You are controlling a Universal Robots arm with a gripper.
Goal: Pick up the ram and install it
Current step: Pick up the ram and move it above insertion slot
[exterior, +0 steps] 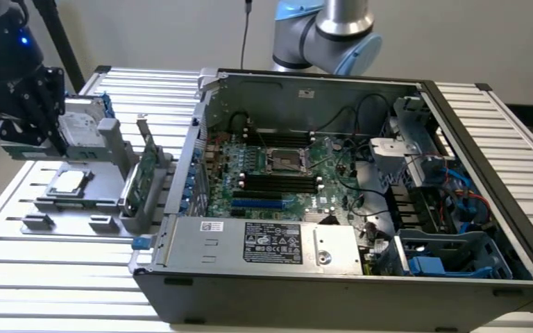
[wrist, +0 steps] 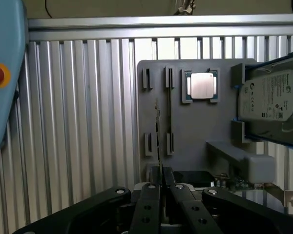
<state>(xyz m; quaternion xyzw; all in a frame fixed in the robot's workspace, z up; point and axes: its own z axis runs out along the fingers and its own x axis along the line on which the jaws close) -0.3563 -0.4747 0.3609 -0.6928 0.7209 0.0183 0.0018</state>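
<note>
My gripper (wrist: 161,176) is shut on the ram (wrist: 158,139), a thin green stick seen edge-on that pokes out from between the fingertips. It hangs above the grey holder (wrist: 195,136), beside a long empty slot (wrist: 169,112) in it. In the exterior view my gripper (exterior: 17,118) is over the table at the exterior view's left, above the grey holder (exterior: 72,208) and away from the open computer case (exterior: 341,274). The motherboard (exterior: 290,173) lies inside the case with its long black slots (exterior: 280,182) bare.
On the holder lie a processor chip (wrist: 202,86) and a silver hard drive (wrist: 268,100) with blue rails. A larger green card (exterior: 141,170) stands upright at the holder's edge near the case wall. The power supply (exterior: 257,243) and a blue drive bay fill the case's near side.
</note>
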